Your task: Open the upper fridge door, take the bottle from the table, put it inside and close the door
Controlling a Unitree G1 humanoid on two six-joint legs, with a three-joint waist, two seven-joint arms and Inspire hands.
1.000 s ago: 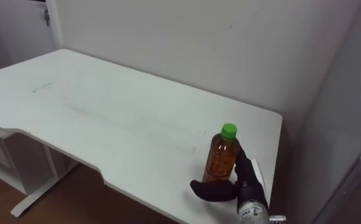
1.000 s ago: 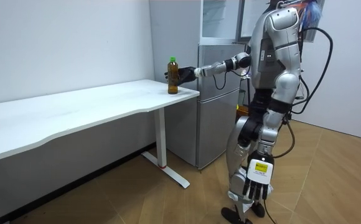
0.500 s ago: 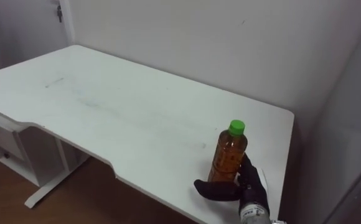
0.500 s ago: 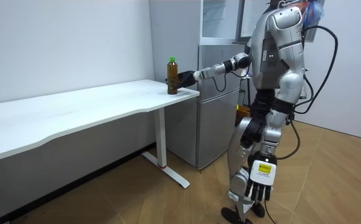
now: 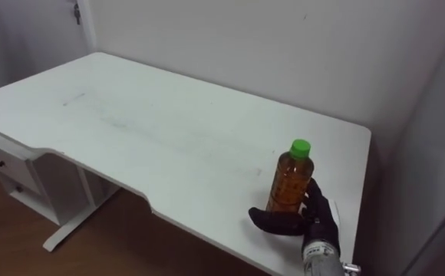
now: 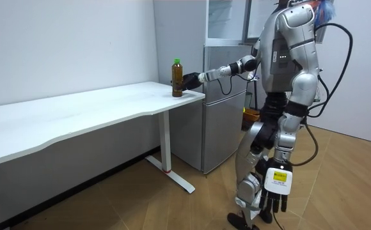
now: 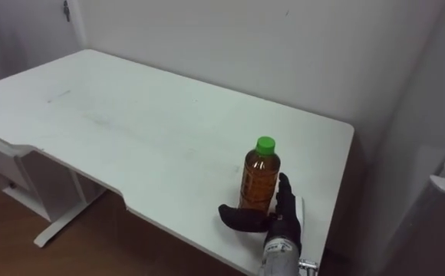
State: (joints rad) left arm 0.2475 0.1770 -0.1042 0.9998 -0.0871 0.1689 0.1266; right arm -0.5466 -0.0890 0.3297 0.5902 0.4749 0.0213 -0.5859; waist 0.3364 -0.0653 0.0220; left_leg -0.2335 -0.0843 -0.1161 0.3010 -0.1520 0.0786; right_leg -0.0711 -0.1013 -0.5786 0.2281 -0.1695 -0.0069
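The clear plastic bottle (image 5: 291, 184) of amber drink stands upright near the right near corner of the long white table (image 5: 169, 146), its green screw cap (image 5: 301, 148) on. The black right hand (image 5: 313, 220) is open beside its lower part: the thumb lies across the near side at the base and the fingers extend along the right side. The base appears to rest on the tabletop, not yet lifted.

In the room view the robot stands beside the table's end with its right arm stretched out to the bottle. The left hand (image 6: 274, 201) hangs low at its side, fingers loose and holding nothing. The tall grey fridge (image 6: 224, 102) stands just beyond the table's end, close to the robot.

The bottle looks nearly full, so it is probably fairly heavy for its size. Its smooth, slightly yielding wall could slip or dent under a hard squeeze. A hold round the middle of the body, rather than at the base, would likely keep it from tipping when raised.

A label may wrap the body, but no writing on it can be read.
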